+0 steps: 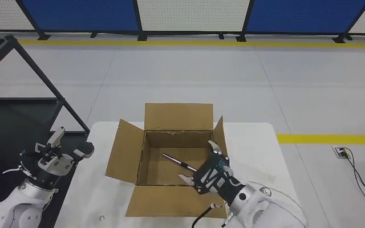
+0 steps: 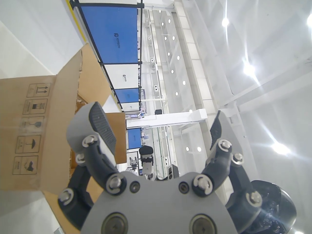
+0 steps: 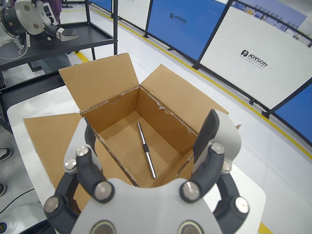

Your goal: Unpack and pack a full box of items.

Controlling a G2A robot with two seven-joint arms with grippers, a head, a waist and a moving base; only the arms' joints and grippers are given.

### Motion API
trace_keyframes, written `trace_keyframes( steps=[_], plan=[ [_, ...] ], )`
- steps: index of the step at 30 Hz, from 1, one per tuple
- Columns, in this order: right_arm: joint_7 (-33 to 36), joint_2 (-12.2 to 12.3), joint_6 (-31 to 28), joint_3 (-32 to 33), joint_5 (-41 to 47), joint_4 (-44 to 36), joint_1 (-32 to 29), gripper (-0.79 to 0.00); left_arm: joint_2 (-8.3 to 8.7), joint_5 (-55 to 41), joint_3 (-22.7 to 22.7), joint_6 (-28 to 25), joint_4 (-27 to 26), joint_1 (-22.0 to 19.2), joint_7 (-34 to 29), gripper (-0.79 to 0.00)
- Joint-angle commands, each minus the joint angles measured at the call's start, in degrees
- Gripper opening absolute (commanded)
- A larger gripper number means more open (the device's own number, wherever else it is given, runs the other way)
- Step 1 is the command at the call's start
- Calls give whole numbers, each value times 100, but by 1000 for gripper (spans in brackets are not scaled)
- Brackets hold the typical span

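An open cardboard box (image 1: pixel 171 117) stands in the middle of the white table (image 1: pixel 259 148), all flaps folded out. On its floor lies one slim metal rod (image 1: pixel 177 162) with a dark band at mid-length (image 3: pixel 145 147). My right gripper (image 1: pixel 201 165) hangs open above the box's near right corner, its fingers (image 3: pixel 207 132) empty and the rod below between them. My left gripper (image 1: pixel 69 142) is off the table's left edge, open and empty, pointing upward; its pads (image 2: pixel 102 124) frame the ceiling, with a box flap (image 2: pixel 26 130) to one side.
A black metal rack (image 1: pixel 28 117) stands left of the table, right behind the left gripper (image 3: pixel 59 8). Blue and white partition panels (image 1: pixel 188 14) line the far floor. A cable (image 1: pixel 202 216) trails by the right arm at the table's front.
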Motion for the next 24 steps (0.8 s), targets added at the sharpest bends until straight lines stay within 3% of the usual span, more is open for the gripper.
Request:
trace_keyframes(
  steps=[1,5,10,17,24],
  plan=[
    [620,-112,490,-394,42,480,789,0,2,-18,-34,-5,-11,73,-31,0],
    [1127,-392,841,-1034,823,1900,2143,0,10,-12,-126,-25,-92,203,-62,0],
    [1142,-661,864,-1518,1492,3392,3096,0,0,-186,-259,-167,-179,329,0,0],
    [1493,-1004,883,-2060,2190,5038,3849,0,-1,-204,-369,-201,-248,486,59,0],
    [1681,-1046,800,-2119,2297,5240,3950,0,-1,-204,-369,-201,-248,486,59,0]
  ],
)
